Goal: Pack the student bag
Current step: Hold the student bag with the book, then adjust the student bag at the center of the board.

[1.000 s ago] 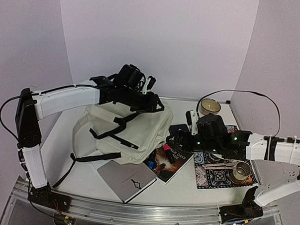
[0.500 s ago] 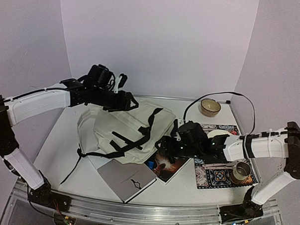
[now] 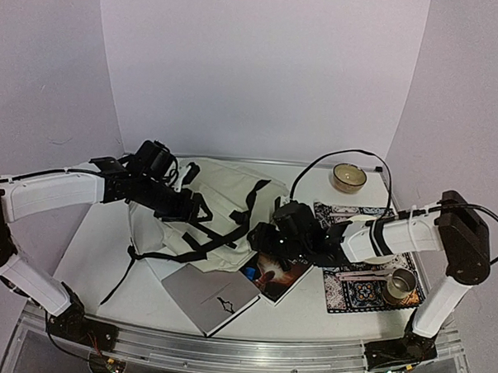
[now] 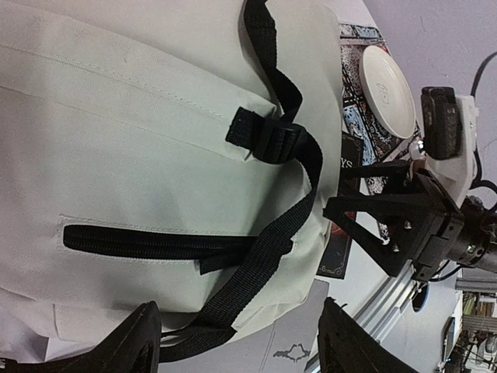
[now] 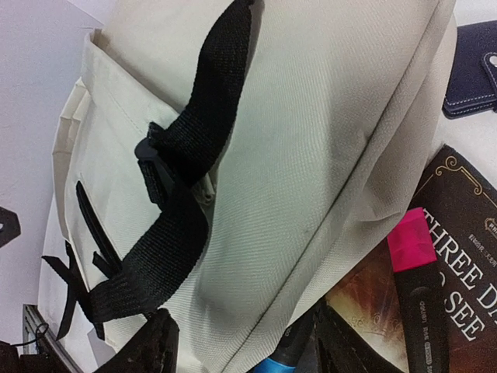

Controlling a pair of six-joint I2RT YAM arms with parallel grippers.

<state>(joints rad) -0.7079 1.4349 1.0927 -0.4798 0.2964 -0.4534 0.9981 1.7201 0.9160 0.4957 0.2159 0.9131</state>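
Top external: high behind the arm bases, facing down over the whole desk. Wrist views: close, looking beyond left pincer and right pincer onto one student bag, from opposite sides.

Entry 1: dark book, seen from my right wrist. White cover lettering, cut off at the frame edge, reads "THREE D…" above "SEE".
Entry 2: pink-capped marker lying on that book. Small pale print, illegible to me.

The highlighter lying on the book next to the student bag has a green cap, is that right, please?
Not quite: the highlighter lying on the book next to the student bag has a pink cap, as the right wrist view shows.
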